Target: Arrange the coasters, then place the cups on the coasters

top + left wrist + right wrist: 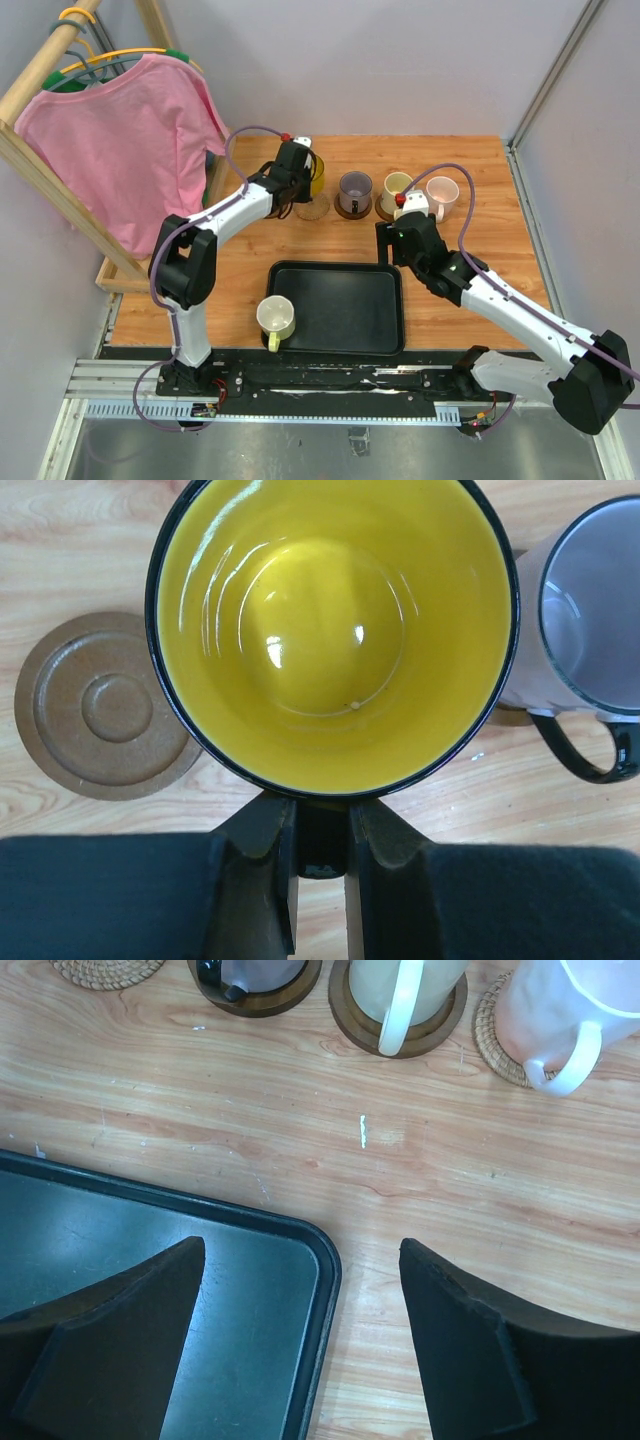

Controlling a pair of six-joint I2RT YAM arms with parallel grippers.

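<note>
My left gripper (320, 815) is shut on the dark handle of the bright yellow cup (335, 630), at the far side of the table (300, 170). A bare dark brown coaster (105, 705) lies just left of that cup. A bare tan woven coaster (312, 207) lies in front of it. The grey-purple cup (354, 188) and the cream cup (396, 187) each stand on a dark coaster. The pink cup (442, 194) stands on a woven coaster (490, 1035). The white cup (277, 318) sits at the tray's left edge. My right gripper (300, 1250) hangs open and empty over the tray's far right corner.
The black tray (340, 330) lies at the near middle of the table. A wooden rack with a pink shirt (120, 140) stands along the left side. Grey walls close in the back and the right.
</note>
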